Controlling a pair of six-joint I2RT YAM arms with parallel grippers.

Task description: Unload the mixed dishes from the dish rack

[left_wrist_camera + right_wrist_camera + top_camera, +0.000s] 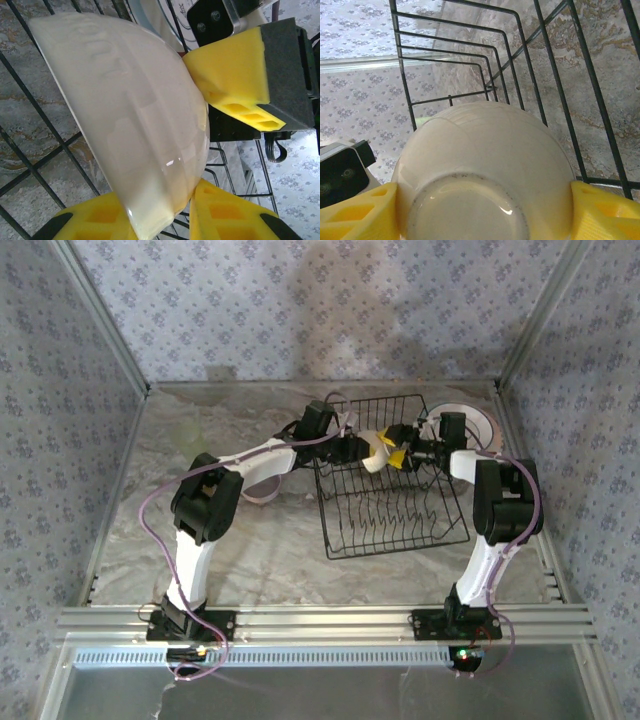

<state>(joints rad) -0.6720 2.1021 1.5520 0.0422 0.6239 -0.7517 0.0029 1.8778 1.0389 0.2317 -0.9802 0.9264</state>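
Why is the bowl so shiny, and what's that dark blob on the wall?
Left wrist view: light glints off the glossy cream bowl. Right wrist view: a small glint sits on its base. Top view: a soft, blurry shadow falls on the back wall.

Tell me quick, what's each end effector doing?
Left end effector: astride the rim of the glossy cream round bowl; grip cannot be told.
Right end effector: closed, holding that bowl.

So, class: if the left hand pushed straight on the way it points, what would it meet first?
The cream bowl, right between its pads; behind it, depth unclear, the right hand.
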